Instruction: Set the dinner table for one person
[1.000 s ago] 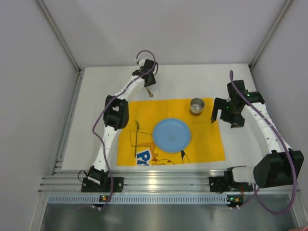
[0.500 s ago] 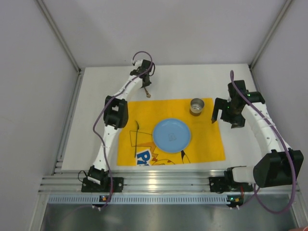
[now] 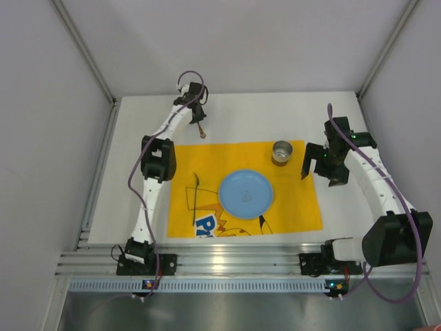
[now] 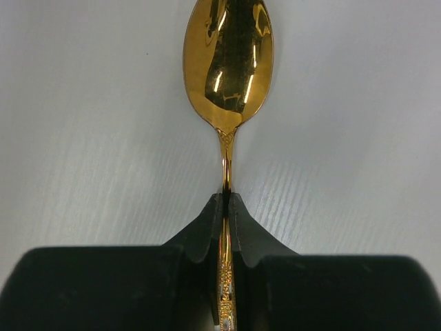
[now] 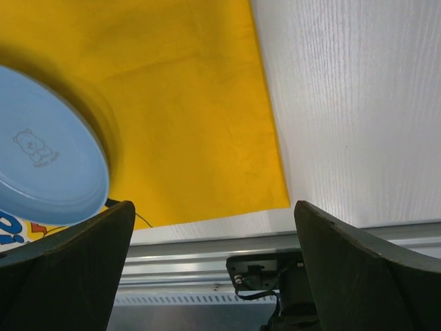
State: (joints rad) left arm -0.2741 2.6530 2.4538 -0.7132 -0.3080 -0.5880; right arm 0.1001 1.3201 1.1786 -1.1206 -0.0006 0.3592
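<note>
Left end effector (image 4: 225,207) clamps a spoon (image 4: 229,62), bowl ahead over the bench (image 4: 358,138); right end effector (image 5: 213,207) spread wide, plate (image 5: 48,152) to its left.

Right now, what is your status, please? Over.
Left gripper shut on spoon, over table. Right gripper open, empty, by mat edge. Plate, cup on mat. Nothing near spoon.
</note>
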